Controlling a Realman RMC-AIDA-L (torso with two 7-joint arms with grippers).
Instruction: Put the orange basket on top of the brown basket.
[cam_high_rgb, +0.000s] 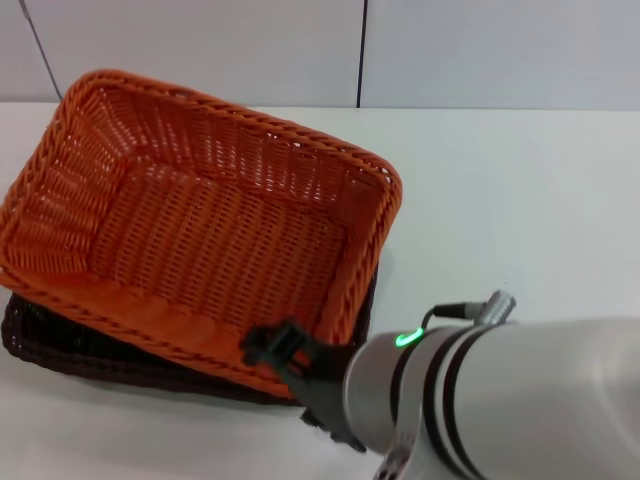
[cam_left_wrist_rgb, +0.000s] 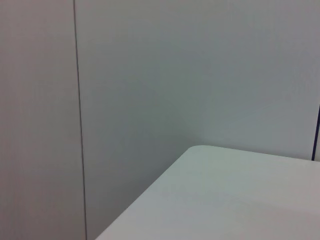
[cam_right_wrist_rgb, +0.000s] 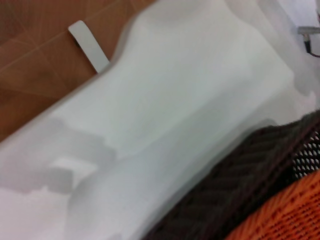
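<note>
Baskets nearly stacked

Orange basket (cam_high_rgb: 200, 225) sits tilted on the brown basket (cam_high_rgb: 60, 350), not squarely nested. Right gripper (cam_high_rgb: 285, 355) is at the orange basket's near rim; its fingers are open. Remaining: moving the right gripper away. Left gripper is out of view.

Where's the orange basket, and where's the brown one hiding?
orange basket (cam_high_rgb: 215, 245): head view, on its woven floor.
brown basket (cam_high_rgb: 60, 350): head view, on its dark rim poking out beneath the orange one.

white table (cam_high_rgb: 520, 210) | pale wall panels (cam_high_rgb: 480, 50) behind, dark seam | brown tile floor (cam_right_wrist_rgb: 30, 45) beside table edge
</note>
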